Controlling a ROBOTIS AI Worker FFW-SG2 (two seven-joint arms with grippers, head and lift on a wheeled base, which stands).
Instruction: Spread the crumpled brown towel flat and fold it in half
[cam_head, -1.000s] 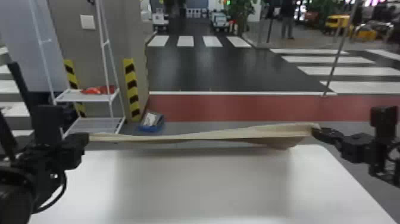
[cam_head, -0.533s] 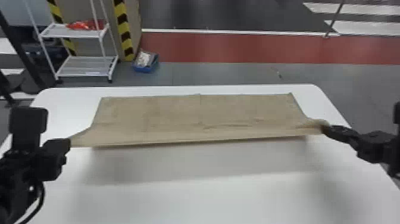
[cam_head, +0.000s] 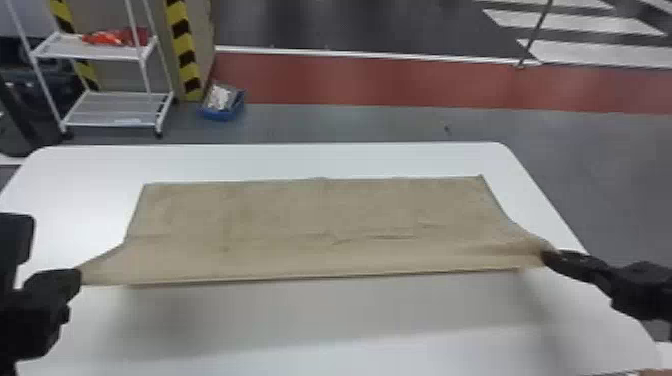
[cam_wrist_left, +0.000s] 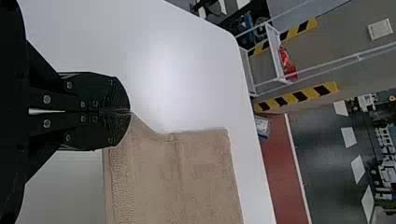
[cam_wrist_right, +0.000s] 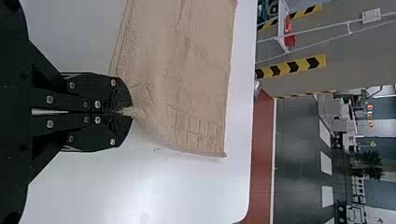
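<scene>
Head view. You have the brown towel (cam_head: 310, 215) spread wide over the table (cam_head: 325, 160), its long axis running side to side between the claws. Left gripper (cam_head: 79, 277) is at the near-left corner, right gripper (cam_head: 547, 256) at the near-right; neither arm is the nearer, since each touches its own corner. From both claws the cloth lies inward and ahead, toward the table's far edge. Note the near edge: it looks lifted, with a shadow (cam_head: 320, 310) on the table beneath it, while the far part rests on the tabletop.

Left wrist view. Your left fingers are closed together at the tips, with the towel's corner pinched between them. The cloth draws to a point there and widens beyond.

Right wrist view. Same state on your right: tips together, a small bunch of cloth caught at the pinch (more gathered than on the left, so probably the corner to watch). Some creases run out from the grip.

Judgement: spreading looks nearly done. Your next move probably turns on keeping that near edge parallel to the far one; lower or carry both corners evenly, or the towel may skew.
</scene>
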